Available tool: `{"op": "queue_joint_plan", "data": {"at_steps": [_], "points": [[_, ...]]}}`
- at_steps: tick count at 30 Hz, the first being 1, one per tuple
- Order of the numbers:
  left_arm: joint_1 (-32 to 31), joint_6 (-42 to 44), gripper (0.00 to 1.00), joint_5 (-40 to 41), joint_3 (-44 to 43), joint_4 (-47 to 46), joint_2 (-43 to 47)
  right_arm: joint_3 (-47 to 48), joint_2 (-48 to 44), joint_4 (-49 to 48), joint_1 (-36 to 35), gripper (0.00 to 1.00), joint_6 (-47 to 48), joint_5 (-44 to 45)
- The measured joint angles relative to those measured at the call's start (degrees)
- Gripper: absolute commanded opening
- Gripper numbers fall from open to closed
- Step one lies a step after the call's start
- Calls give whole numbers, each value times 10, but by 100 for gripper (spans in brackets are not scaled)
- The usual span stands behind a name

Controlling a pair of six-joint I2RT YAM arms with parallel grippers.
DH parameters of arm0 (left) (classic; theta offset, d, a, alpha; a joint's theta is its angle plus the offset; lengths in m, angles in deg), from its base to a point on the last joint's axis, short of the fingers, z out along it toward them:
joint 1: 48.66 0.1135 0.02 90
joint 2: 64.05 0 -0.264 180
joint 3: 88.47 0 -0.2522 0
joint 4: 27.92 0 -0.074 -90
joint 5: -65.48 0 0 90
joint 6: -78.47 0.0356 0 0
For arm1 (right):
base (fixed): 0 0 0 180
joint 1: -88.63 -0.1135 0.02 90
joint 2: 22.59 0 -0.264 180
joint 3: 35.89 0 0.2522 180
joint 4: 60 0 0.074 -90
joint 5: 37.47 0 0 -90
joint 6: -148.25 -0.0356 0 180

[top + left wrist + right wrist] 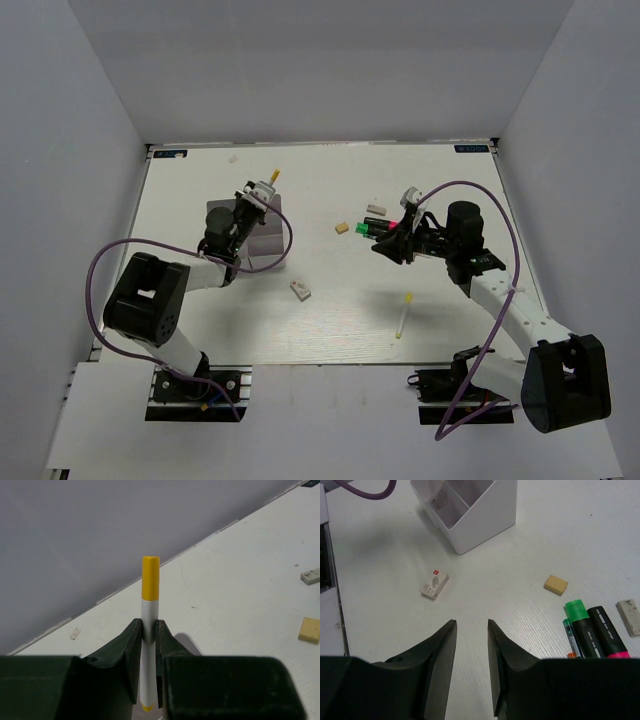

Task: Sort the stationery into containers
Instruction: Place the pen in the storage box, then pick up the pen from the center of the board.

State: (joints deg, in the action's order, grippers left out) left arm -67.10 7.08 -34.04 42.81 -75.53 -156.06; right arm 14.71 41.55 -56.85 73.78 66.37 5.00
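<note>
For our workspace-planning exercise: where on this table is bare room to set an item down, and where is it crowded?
Bare: the far-right corner beyond the highlighters; also the near stretch between the boxed eraser and the loose pen. Crowded: around the highlighters, beige eraser and right end effector.

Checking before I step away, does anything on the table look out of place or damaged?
Nothing looks damaged or spilled. Loose stationery lies outside the container: a white eraser, a beige eraser, and highlighters beside the right gripper. The left gripper holds a pen.

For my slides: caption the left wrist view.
Left hand grips a yellow-capped pen, white table beyond.
</note>
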Motion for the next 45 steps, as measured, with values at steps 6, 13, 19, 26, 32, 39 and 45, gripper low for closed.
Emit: {"op": "queue_joint_plan", "data": {"at_steps": [6,13,19,26,32,39,45], "points": [[9,2,0,-26,10,-4,-3,0,0,-1,3,37,0,-7],[23,6,0,-51,10,-8,-19,0,0,-1,4,39,0,-11],[33,13,2,-66,16,-11,-29,0,0,-1,6,40,0,-13],[34,15,43,-84,30,-22,-29,0,10,-2,7,44,0,-22],[34,14,67,-83,52,-26,-13,0,11,-2,7,48,0,-27],[34,-2,86,-76,54,-33,32,0,12,4,7,61,25,-45],[30,-93,75,-32,20,87,138,47,45,129,7,39,190,-63]]}}
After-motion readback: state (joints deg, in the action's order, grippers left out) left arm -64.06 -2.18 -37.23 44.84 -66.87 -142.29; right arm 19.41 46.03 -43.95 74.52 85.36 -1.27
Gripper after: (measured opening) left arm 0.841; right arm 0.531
